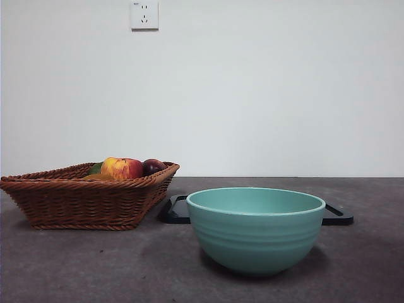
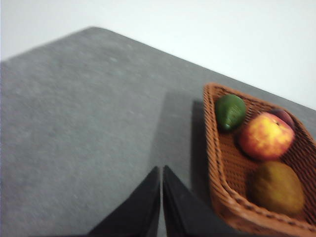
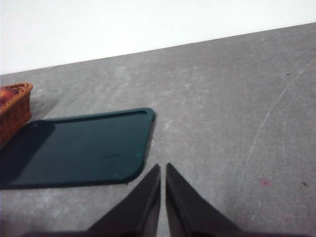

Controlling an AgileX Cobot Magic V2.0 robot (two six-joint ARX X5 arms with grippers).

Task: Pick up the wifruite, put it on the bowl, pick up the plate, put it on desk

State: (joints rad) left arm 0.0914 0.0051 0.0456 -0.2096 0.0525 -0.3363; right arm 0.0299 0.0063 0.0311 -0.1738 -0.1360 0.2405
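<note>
The left pincer (image 2: 161, 170) has its two black jaws pressed together on nothing, hanging over bare counter at the lower middle of its wrist frame. Just beyond it, at the lower right of that frame, sits the brown woven wicker basket (image 2: 222, 192). In it lies the wifruite, a small oval fruit with dull orange-brown skin (image 2: 277, 188), at the basket's near end, close to the pincer and so probably the easiest piece to reach. Touching it is a red-yellow apple (image 2: 266, 136), with a dark green fruit (image 2: 230, 110) beside that and a dark purple round fruit (image 2: 283, 115) mostly hidden behind the apple.

The right pincer (image 3: 163, 170) is likewise closed and empty, poised near the corner of a flat dark teal rectangular tray (image 3: 79, 148) lying on the dark grey matte counter (image 3: 237, 98), presumably the plate to be moved.

In the front frame the large glossy teal-green ridged bowl (image 1: 255, 230) stands at lower centre, in front of the tray and right of the basket, open for a drop. No step looks begun.
</note>
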